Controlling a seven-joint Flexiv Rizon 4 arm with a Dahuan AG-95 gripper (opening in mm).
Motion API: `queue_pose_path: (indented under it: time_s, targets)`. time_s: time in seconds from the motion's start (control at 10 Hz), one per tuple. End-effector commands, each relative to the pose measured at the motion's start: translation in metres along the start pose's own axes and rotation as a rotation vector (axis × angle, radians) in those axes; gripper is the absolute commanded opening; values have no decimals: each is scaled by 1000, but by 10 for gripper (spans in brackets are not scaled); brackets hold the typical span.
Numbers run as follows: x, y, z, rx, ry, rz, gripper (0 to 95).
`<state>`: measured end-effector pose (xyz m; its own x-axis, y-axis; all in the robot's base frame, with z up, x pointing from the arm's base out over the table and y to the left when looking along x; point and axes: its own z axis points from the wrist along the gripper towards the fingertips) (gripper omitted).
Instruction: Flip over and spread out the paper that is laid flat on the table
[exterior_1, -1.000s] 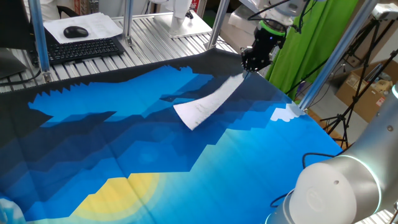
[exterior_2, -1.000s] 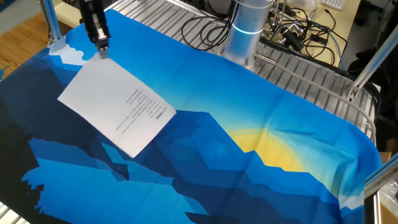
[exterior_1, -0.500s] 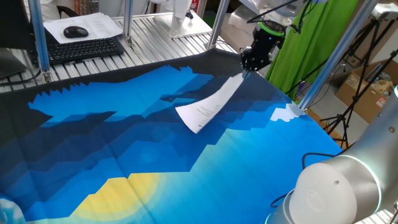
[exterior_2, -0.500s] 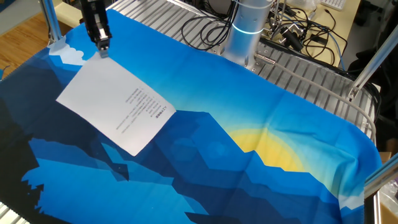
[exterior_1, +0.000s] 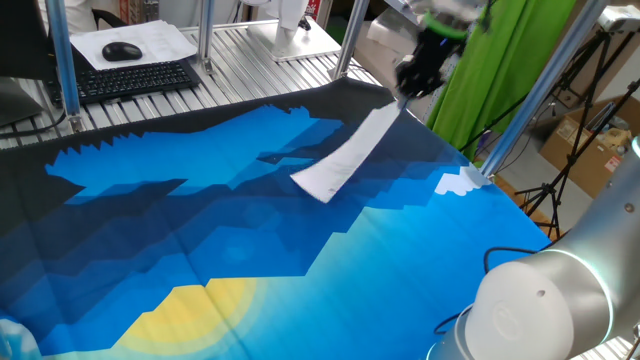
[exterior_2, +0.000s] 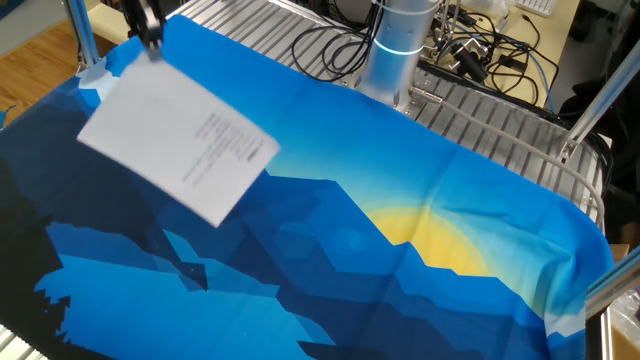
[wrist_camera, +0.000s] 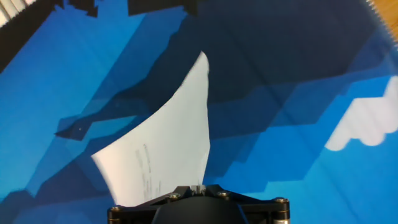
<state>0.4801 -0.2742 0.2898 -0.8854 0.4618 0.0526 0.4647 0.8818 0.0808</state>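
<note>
The gripper (exterior_1: 402, 97) is clamped on one corner of the paper (exterior_1: 345, 156); in the hand view the sheet emerges directly from between the closed fingers at the bottom edge of the frame. The paper (wrist_camera: 163, 146) hangs from that corner and slopes down over the table (exterior_1: 200, 250) — whether its lowest edge touches the cloth cannot be determined. The printed face, with faint lines of small text, is turned upward in the other fixed view (exterior_2: 175, 145) and toward the hand camera.

The paper sits over the dark-navy and blue zone of the cloth, near the small white patch (exterior_1: 458, 183) and well apart from the yellow patch (exterior_1: 190, 305). The gripper image is motion-blurred in both fixed views.

No container is visible on the table. Behind the table, a ribbed metal bench (exterior_1: 250, 45) carries a keyboard (exterior_1: 135, 78) and a mouse (exterior_1: 122, 51) resting on white sheets (exterior_1: 160, 40). The robot base (exterior_2: 395, 45) stands at the far table edge — cables (exterior_2: 480, 50) lie beside it.
</note>
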Motion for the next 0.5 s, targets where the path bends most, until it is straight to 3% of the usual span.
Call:
queue_pose_path:
  time_s: [0.1, 0.3, 0.4, 0.5]
  targets:
    - [0, -14, -30, 12, 38, -23, 0]
    - [3, -23, -47, 36, 73, -20, 0]
    - [5, -20, -47, 50, 78, -4, 0]
    - [10, -13, -44, 88, 76, -5, 0]
